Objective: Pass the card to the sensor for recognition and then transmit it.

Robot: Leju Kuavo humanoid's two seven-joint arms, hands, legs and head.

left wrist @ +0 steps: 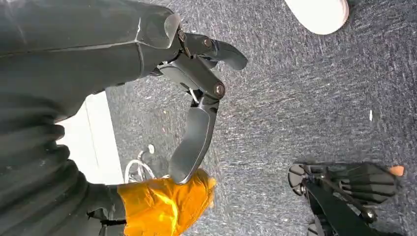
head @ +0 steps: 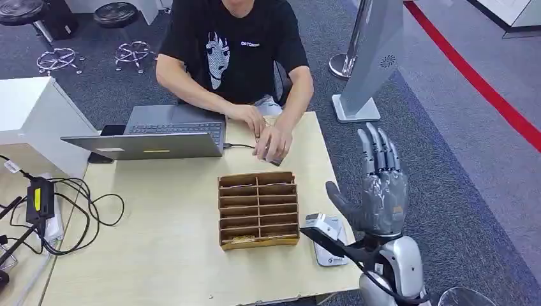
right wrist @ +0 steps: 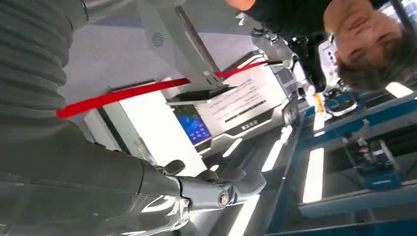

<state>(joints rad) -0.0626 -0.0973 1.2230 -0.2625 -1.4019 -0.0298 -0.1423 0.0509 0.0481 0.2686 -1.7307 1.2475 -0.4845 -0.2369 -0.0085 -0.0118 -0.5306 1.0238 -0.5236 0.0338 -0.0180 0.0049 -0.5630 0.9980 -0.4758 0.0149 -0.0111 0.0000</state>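
Across the pale wooden table (head: pixel 159 255), our empty, spread right hand (head: pixel 377 191) waits beside the white sensor (head: pixel 326 239) for a card; our left hand (left wrist: pixel 196 98) hangs released.

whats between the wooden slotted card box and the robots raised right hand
In the head view, a small white-and-grey sensor device lies on the table edge between the wooden slotted box and the right hand.

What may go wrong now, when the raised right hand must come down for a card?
1. The right hand is raised, open and holds nothing; coming down, it may knock the white sensor near the table edge.
2. The person's hands rest just behind the wooden card rack, so a reach there may meet them.
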